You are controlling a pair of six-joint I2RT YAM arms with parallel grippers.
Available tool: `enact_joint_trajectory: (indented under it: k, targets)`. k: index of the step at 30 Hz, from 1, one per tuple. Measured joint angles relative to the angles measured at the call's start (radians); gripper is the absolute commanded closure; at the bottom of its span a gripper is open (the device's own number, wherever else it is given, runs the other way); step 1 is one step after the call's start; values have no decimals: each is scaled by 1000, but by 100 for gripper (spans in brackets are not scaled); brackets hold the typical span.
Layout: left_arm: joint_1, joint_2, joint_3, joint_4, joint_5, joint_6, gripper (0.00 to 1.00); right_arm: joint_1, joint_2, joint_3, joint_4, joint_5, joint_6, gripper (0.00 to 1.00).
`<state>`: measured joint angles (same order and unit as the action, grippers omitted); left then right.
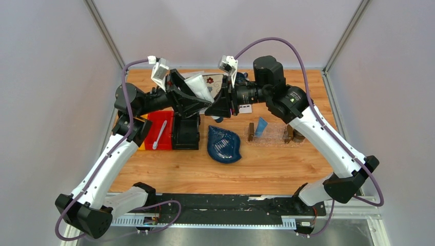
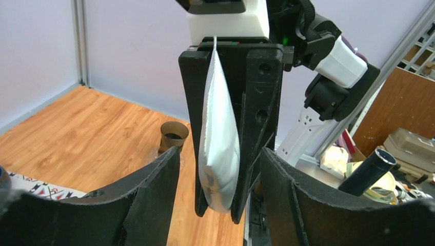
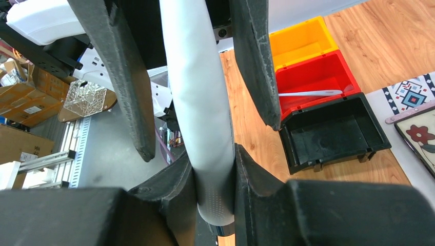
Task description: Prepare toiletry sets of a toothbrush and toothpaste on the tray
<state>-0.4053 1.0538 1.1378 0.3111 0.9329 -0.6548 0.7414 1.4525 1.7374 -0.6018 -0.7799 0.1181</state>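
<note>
My right gripper (image 1: 216, 101) (image 3: 215, 166) is shut on the white-grey toothpaste tube (image 1: 199, 85) (image 3: 197, 102) and holds it in the air over the back middle of the table. My left gripper (image 1: 194, 97) (image 2: 220, 156) is open; its fingers (image 3: 120, 77) stand on both sides of the tube (image 2: 220, 138) without pressing it. The light blue toothpaste tube (image 1: 261, 126) leans inside the clear tray (image 1: 277, 137), between its brown end blocks. The pale toothbrush (image 1: 160, 134) (image 3: 308, 93) lies in the red bin (image 1: 166, 143).
A black bin (image 1: 185, 134) (image 3: 333, 130) stands right of the red bin, a yellow bin (image 3: 302, 38) left of it. A dark blue leaf-shaped dish (image 1: 224, 144) lies in the middle. A patterned mat (image 1: 214, 81) lies at the back.
</note>
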Motion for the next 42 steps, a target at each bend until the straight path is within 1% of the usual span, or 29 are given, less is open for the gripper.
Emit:
enact_joint_trajectory:
  k: [2, 4, 5, 9, 10, 12, 13, 14, 15, 16, 17, 18, 20, 21, 23, 24, 28, 29, 30, 37, 42]
  targets:
    - [0, 0, -10, 6, 0, -3, 35, 0, 0, 0, 1, -1, 2, 100]
    - [0, 0, -21, 14, 0, -6, 38, 0, 0, 0, 2, -3, 5, 100]
    - [0, 0, -24, 16, 0, -8, 43, 0, 0, 0, 2, -6, 7, 100]
    - [0, 1, -30, 28, 0, -19, 54, -1, 0, -3, 10, -8, 11, 99]
    - [0, 1, -30, 31, 0, -23, 61, -1, 0, -3, 13, -8, 13, 99]
    - [0, 1, -30, 39, 1, -31, 69, -1, 0, -3, 18, -9, 14, 99]
    - [0, 1, -30, 44, 3, -32, 76, -2, 0, -5, 21, -9, 16, 98]
    - [0, 1, -30, 48, 3, -36, 80, -2, 0, -5, 24, -12, 16, 98]
    - [0, 1, -30, 50, 3, -39, 84, -3, 0, -6, 27, -14, 16, 95]
    - [0, 2, -31, 51, 3, -43, 92, -3, 0, -7, 30, -16, 16, 93]
    - [0, 2, -31, 53, 5, -47, 95, -3, 0, -11, 36, -16, 16, 91]
    - [0, 2, -31, 53, 7, -51, 99, -4, -1, -15, 42, -19, 16, 84]
    - [0, 2, -32, 53, 9, -55, 100, -5, -2, -23, 51, -23, 16, 77]
    - [0, 2, -33, 53, 9, -56, 100, -5, -2, -27, 55, -24, 14, 68]
    - [0, 2, -34, 48, 11, -54, 100, -5, -6, -37, 61, -23, 11, 61]
    - [0, 2, -34, 44, 14, -48, 100, -5, -8, -39, 61, -20, 9, 54]
    - [0, 0, -33, -3, 30, 8, 100, -5, -19, -49, 40, 9, -23, 42]
    - [0, 0, -32, -23, 34, 24, 100, -5, -24, -52, 29, 24, -34, 38]
    - [0, 0, -29, -50, 38, 43, 100, -5, -34, -56, 14, 42, -46, 32]
    - [0, -1, 40, -220, 91, 175, 100, -5, -98, -71, -57, 154, -146, 25]
    - [-14, -1, 76, -361, 126, 292, 100, -5, -134, -68, -88, 192, -189, 20]
